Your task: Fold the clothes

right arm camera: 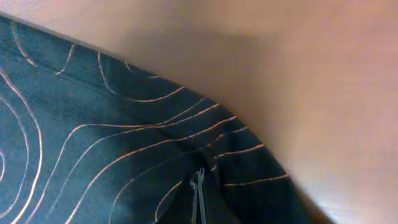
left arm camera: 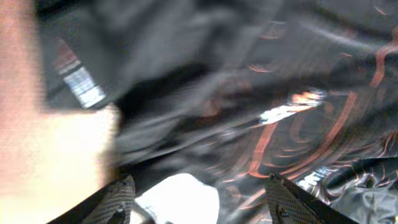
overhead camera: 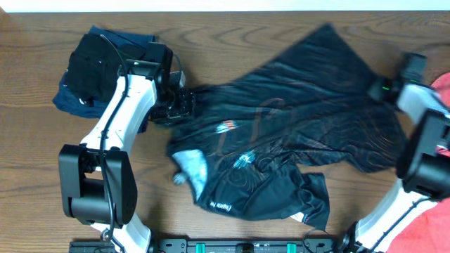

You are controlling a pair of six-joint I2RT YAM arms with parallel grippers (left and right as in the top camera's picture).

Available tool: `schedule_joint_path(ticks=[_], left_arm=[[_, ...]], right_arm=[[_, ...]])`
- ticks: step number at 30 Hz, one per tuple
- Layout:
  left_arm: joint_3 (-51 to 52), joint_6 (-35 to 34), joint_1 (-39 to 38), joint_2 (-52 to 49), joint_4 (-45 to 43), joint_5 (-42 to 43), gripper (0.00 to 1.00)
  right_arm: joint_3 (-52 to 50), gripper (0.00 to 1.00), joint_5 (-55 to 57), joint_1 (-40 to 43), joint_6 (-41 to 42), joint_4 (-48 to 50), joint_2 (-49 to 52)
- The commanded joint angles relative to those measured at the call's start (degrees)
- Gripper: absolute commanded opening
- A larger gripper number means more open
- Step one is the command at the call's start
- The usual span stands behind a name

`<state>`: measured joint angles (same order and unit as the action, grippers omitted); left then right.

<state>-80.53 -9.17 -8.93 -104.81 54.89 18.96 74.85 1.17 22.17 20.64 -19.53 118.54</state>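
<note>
Black shirt [overhead camera: 295,119] lies crumpled across the middle of the wooden worktop [overhead camera: 239,28], with an arm at each end.

The left fingers [left arm camera: 119,200] sit at the shirt's left edge and stand released and well apart, with loose cloth and a white patch [left arm camera: 180,198] showing between them. The right fingers [overhead camera: 380,90], at the upper right of the overhead view, are clenched on the shirt's right edge. The right wrist view shows the contour-lined cloth drawn taut toward a pinched seam at the bottom of the frame. A navy garment [overhead camera: 70,102] is bunched at the upper left, partly under the left arm [overhead camera: 123,112]. A coral-red garment [overhead camera: 430,228] lies along the right edge.
</note>
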Motion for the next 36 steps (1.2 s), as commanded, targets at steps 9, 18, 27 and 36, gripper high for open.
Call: schedule_joint_path(ticks=[9, 18, 27, 36], left_arm=[[-0.59, 1.88, -7.72, -4.92, -14.71, -0.35, 0.56], [-0.59, 6.80, -10.49, -13.75, -22.67, -0.37, 0.06], [-0.61, 9.53, -7.39, -21.29, -32.24, -8.09, 0.07], [-12.81, 3.87, 1.25, -30.01, -45.31, -7.39, 0.07]], right_arm=[[-2.03, 0.28, -10.80, 8.17, -3.28, -2.75, -17.68], [-2.05, 0.27, -19.71, 5.88, -3.52, -11.98, -36.09], [-2.05, 0.24, -19.87, 1.86, -3.54, -23.58, -41.99], [-2.08, 0.24, -19.76, -6.08, -4.04, -29.18, -42.03]])
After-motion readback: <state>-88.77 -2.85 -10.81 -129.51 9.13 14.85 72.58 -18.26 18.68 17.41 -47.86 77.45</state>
